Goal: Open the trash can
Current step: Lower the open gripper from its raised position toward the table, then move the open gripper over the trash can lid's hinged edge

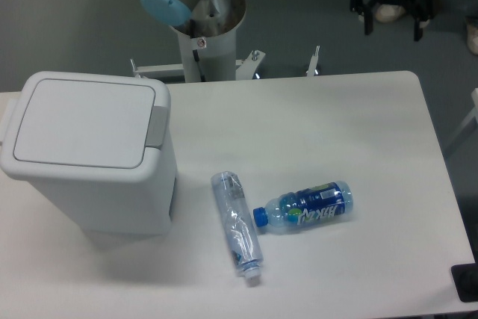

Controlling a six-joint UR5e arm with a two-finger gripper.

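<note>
The trash can (89,155) is a large boxy light-grey bin at the left of the white table. Its flat lid (81,121) lies shut, and the darker grey push-button tab (156,126) sits on its right edge. My gripper (393,29) is at the top right, beyond the table's far edge and far from the bin. Its two dark fingers (367,20) point down with a wide gap between them, and it holds nothing.
Two plastic bottles lie on the table right of the bin: a crushed clear one (237,225) and a blue-labelled one (305,208) with a blue cap. The arm's base (202,28) stands behind the table's far edge. A dark object (467,283) is at the bottom right corner.
</note>
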